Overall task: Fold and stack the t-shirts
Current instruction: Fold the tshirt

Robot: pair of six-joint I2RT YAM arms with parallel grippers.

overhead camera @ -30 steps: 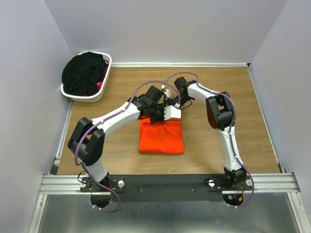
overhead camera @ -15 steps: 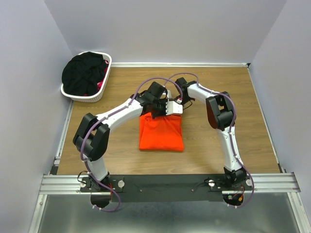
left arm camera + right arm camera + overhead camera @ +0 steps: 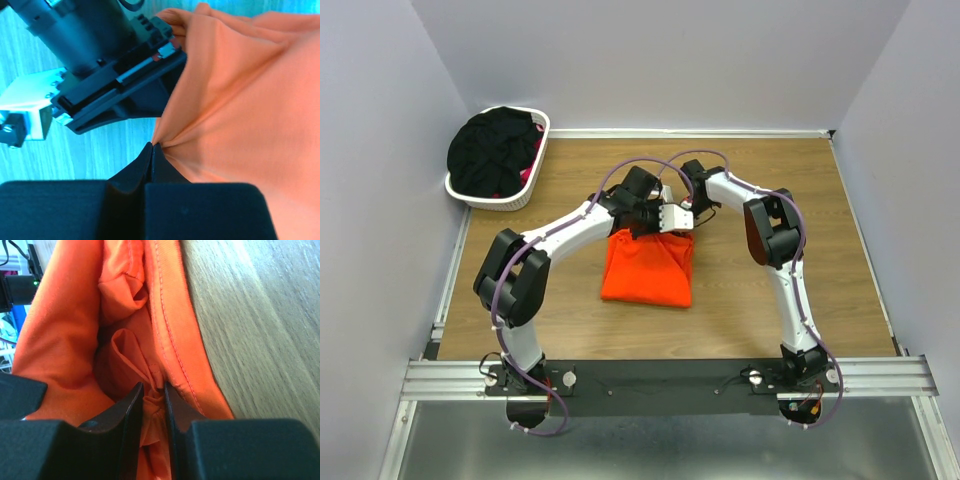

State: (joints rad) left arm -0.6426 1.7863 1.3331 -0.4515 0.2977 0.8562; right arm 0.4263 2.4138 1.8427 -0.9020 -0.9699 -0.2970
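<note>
A: Jaws first, pls?

B: Left gripper (image 3: 152,148) was closed on a pinch of the orange shirt (image 3: 240,100). Right gripper (image 3: 154,390) clamped its hemmed edge. Both held the far edge, prob. to drag the shirt along the table.

A: And the top view?

B: Only it showed the shirt lying mid-table (image 3: 770,300), w/ black shirts (image 3: 492,150) in the basket (image 3: 500,199), far left.

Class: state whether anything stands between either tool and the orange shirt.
Nothing visible does. The left tool and right tool are each shut on a fold of the orange shirt, side by side at its far edge.
</note>
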